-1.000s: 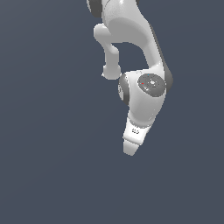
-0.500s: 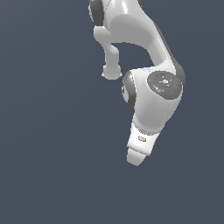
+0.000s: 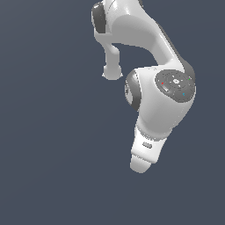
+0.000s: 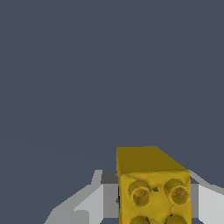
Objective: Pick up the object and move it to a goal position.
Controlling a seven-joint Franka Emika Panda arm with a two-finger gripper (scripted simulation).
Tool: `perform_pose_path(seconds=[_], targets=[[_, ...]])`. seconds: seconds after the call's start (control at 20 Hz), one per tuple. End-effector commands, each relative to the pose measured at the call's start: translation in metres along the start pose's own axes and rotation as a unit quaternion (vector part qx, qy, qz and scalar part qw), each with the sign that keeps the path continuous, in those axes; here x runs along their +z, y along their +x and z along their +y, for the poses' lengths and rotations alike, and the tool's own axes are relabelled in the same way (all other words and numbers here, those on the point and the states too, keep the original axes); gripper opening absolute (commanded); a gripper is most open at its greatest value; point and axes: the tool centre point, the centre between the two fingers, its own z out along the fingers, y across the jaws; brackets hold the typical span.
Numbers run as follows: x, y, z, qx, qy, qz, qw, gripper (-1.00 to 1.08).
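The object (image 4: 153,183) is a yellow-gold studded block that fills the lower part of the wrist view. It sits between the two pale grey fingers (image 4: 94,199) of my gripper (image 4: 153,199), which press on its two sides. The gripper is shut on it. In the exterior view I see only the white hand (image 3: 143,156) pointing down below the bulky wrist joint. There the fingers and the object are hidden behind the hand.
A plain dark grey-blue ground (image 3: 48,145) fills both views. The arm's upper links (image 3: 132,30) rise at the top of the exterior view. Nothing else shows.
In the exterior view the wrist and hand have swung lower and toward that view's right, and they look larger. The upper links have moved too.
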Motion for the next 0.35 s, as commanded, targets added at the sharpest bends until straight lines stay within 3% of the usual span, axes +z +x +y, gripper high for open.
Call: perform_pose_path(seconds=[0.0,0.3], targets=[[-0.0026,0.0016,0.0027,0.0,0.0,0.0,1.0,-1.0],[-0.0043,0.003,0.0048,0.0,0.0,0.0,1.0,-1.0]])
